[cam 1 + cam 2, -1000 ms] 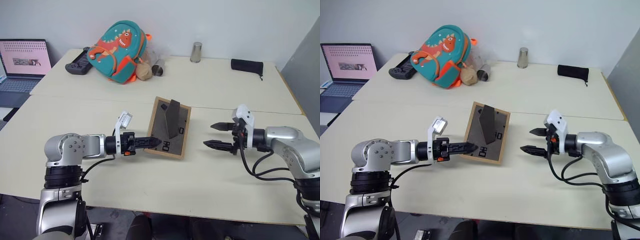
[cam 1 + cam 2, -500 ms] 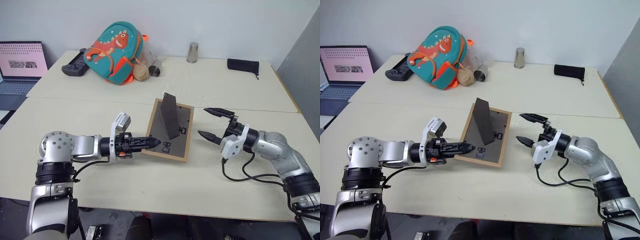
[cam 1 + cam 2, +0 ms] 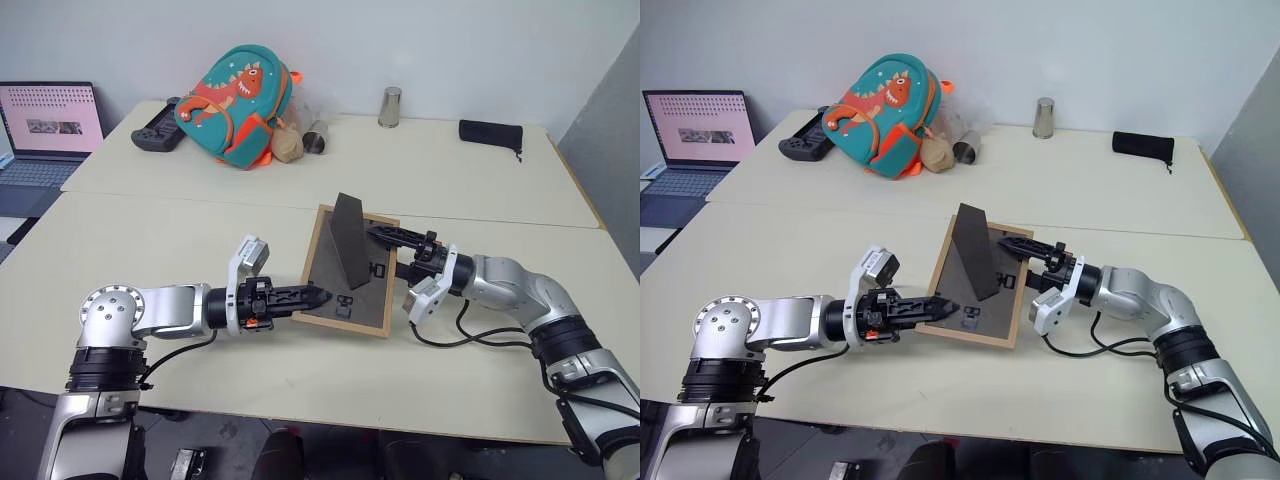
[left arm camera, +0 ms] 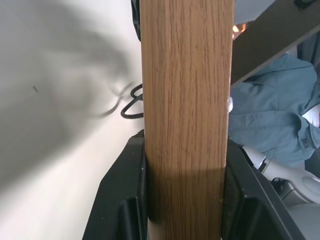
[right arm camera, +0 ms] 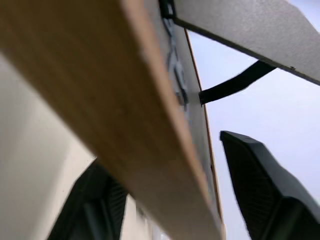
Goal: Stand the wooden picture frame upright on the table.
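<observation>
The wooden picture frame (image 3: 348, 270) was tilted, dark back panel up and its stand raised, above the middle of the table (image 3: 180, 230), just nearer than the seam between the two slabs. The left gripper (image 3: 318, 296) was pinching the frame's left edge, its black fingers (image 4: 120, 200) pressed against both faces of the wood. The right gripper (image 3: 385, 252) straddled the frame's right edge with its fingers (image 5: 260, 170) spread, one on each side, not clamped.
</observation>
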